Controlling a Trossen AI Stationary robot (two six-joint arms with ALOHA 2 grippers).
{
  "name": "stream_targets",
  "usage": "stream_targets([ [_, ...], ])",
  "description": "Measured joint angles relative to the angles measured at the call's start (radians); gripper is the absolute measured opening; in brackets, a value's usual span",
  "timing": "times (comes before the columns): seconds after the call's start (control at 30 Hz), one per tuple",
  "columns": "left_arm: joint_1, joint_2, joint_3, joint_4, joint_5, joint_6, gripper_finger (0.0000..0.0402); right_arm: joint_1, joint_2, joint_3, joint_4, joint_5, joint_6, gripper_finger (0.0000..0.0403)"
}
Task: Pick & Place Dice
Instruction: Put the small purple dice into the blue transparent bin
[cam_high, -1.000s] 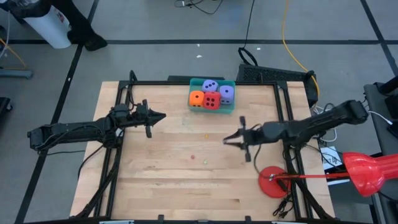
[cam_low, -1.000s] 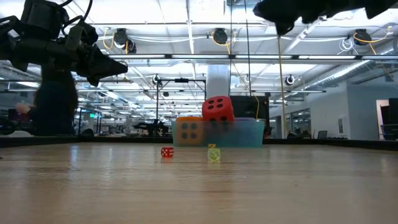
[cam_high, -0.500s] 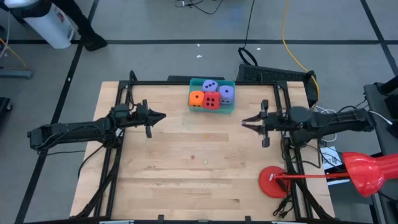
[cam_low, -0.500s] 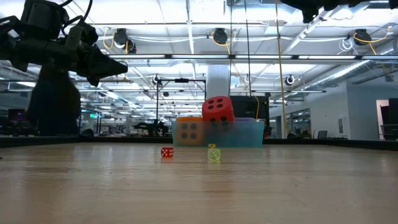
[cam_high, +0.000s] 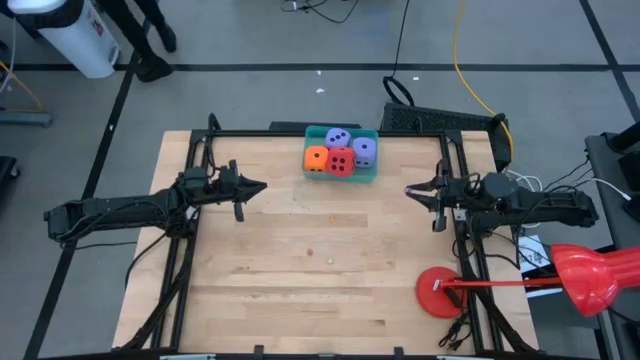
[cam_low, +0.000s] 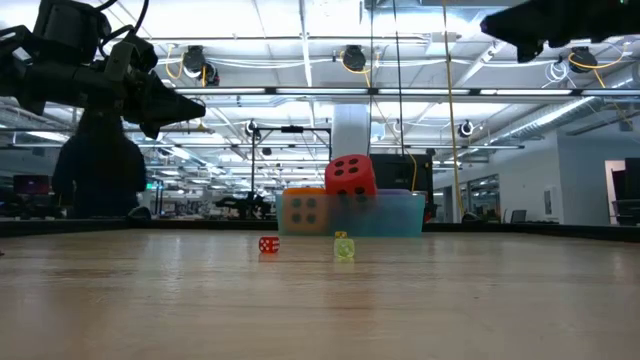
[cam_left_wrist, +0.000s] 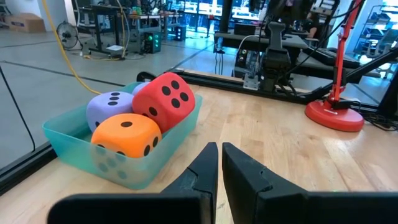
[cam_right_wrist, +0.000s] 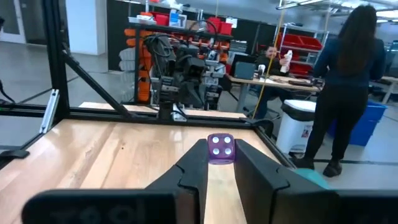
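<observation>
A teal bin (cam_high: 370, 168) stands at the table's far middle and holds the big dice: an orange one (cam_high: 316, 158), a red one (cam_high: 341, 161) and two lavender ones (cam_high: 338, 138). In the left wrist view the red die (cam_left_wrist: 163, 101) sits on top of the pile. Three tiny dice lie on the bare wood, one red (cam_low: 268, 244), one yellow-green and one yellow-orange. My left gripper (cam_high: 262, 187) hovers shut at the table's left, pointing level toward the bin's side. My right gripper (cam_high: 408, 191) hangs high by the right edge, shut on a tiny purple die (cam_right_wrist: 220, 148). My right gripper pinches the tiny purple die's two opposite sides (cam_right_wrist: 211, 149) between its two fingers, at their free ends. The fingers lie level and point toward the table's left. The die is lifted clear of the table, a four-pip face toward the wrist camera.
A red round disc (cam_high: 438, 292) with a red pole and cone (cam_high: 585, 278) sits at the near right corner. Black frame rails (cam_high: 455, 170) run along the table's sides. A person (cam_right_wrist: 348, 81) stands beyond the table's left side.
My right gripper has drawn back from the table's middle toward the right edge and a little toward the far edge, its fingers tipping up to level, still shut on the tiny purple die.
</observation>
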Motion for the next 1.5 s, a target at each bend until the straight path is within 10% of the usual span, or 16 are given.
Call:
stream_targets([
  [0.6, 0.000, 0.000, 0.000, 0.000, -0.001, 0.016, 0.0031, -0.016, -0.079, -0.148, 0.033, 0.170, 0.030, 0.0056],
  [1.13, 0.000, 0.000, 0.000, 0.000, -0.026, 0.009, 0.0031, -0.189, 0.629, 0.114, 0.154, 0.230, 0.025, 0.0056],
  [1.5, 0.000, 0.000, 0.000, -0.001, -0.026, 0.021, 0.0031, -0.396, 0.996, 0.222, 0.140, 0.074, 0.067, 0.0057],
])
